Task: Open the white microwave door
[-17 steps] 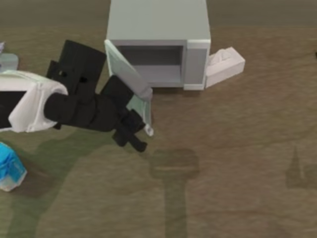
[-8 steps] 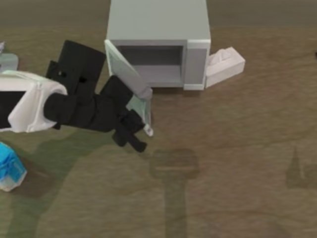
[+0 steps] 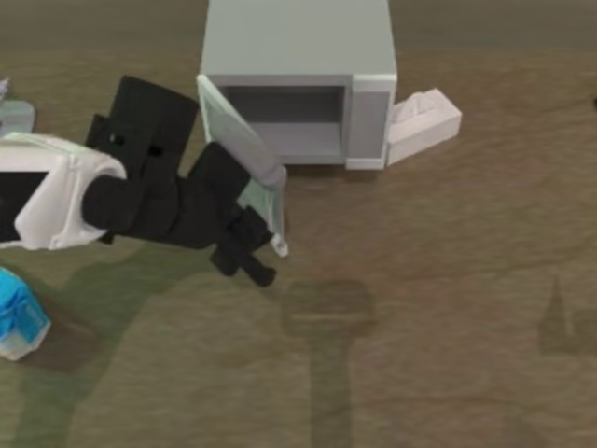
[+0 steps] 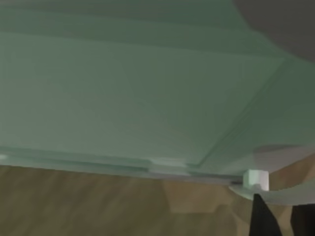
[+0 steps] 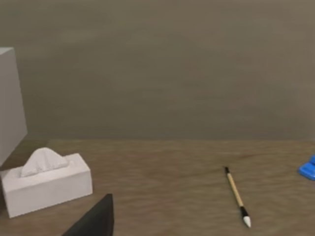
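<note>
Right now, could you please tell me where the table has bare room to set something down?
Bare table spans the top view's right half, in front of the white microwave and tissue box. The left is crowded: the left tool at the microwave door, plus a blue object.

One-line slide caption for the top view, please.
Left end effector at the handle edge of the microwave door, swung partly open from the white microwave.

Cavity front: open, microwave door (image 3: 244,159) swung out left, blocking that side.
Right flank of white microwave (image 3: 298,79): tissue box (image 3: 423,123) touching.
Table (image 3: 448,308) front-right: bare.
</note>
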